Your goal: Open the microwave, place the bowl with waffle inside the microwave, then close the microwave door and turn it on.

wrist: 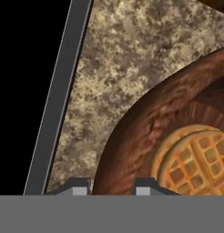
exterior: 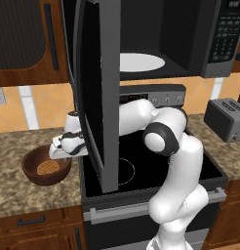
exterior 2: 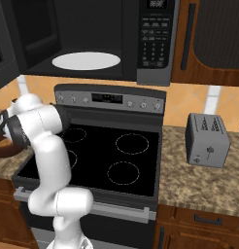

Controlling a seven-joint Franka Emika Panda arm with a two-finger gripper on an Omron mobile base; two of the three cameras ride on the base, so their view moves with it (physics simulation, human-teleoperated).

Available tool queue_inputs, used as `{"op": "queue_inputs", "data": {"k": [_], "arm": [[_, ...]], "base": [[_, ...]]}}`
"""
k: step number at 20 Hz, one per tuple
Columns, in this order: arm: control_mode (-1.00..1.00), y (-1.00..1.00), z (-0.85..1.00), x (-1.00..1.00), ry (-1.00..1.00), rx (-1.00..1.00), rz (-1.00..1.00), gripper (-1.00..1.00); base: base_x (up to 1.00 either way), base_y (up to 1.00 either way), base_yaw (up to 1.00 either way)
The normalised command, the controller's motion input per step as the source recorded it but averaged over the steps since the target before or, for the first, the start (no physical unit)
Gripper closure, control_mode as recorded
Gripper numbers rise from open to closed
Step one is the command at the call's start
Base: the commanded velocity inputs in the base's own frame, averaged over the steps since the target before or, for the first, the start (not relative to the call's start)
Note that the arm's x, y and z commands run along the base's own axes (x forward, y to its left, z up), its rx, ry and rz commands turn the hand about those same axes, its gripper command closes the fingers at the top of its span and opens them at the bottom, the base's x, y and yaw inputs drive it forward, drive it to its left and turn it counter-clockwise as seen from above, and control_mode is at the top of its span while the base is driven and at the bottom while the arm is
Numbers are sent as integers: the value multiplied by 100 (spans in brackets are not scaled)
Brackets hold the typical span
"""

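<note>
Left base view: microwave door (exterior: 95, 88) swung open, centre frame; gripper (exterior: 61, 148) hangs over bowl (exterior: 46, 166) with waffle (exterior: 48, 168), lower left on counter (exterior: 24, 193).
Right base view: microwave (exterior 2: 92, 39) cavity open, turntable (exterior 2: 86, 61) bare.
Hand view: fingertips (wrist: 77, 189) spread, straddling the bowl's rim at bottom. Nothing pinched.
Opening done; grab, loading, closing, start remain.

One microwave (exterior: 190, 34), one bowl (exterior: 31, 168), one waffle (exterior: 48, 168), one toaster (exterior: 227, 118).

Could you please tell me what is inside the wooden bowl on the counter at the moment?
The bowl holds the waffle, lying flat on its bottom. The gripper covers part of the bowl's far rim; under the waffle is hidden.
</note>
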Motion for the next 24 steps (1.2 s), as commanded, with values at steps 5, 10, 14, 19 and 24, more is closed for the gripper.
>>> {"op": "queue_inputs", "data": {"k": [5,10,14,19,24], "arm": [[-100,-65,7,-17,-10,22,-20,100],[-100,-81,31,-38,-22,17,-16,100],[-100,-100,79,-45,-12,22,-11,100],[-100,-97,99,-48,-4,9,-10,100],[-100,-89,82,-49,7,-5,-10,100]], "base": [[0,0,0],[0,0,0],[0,0,0],[0,0,0],[0,0,0]]}}
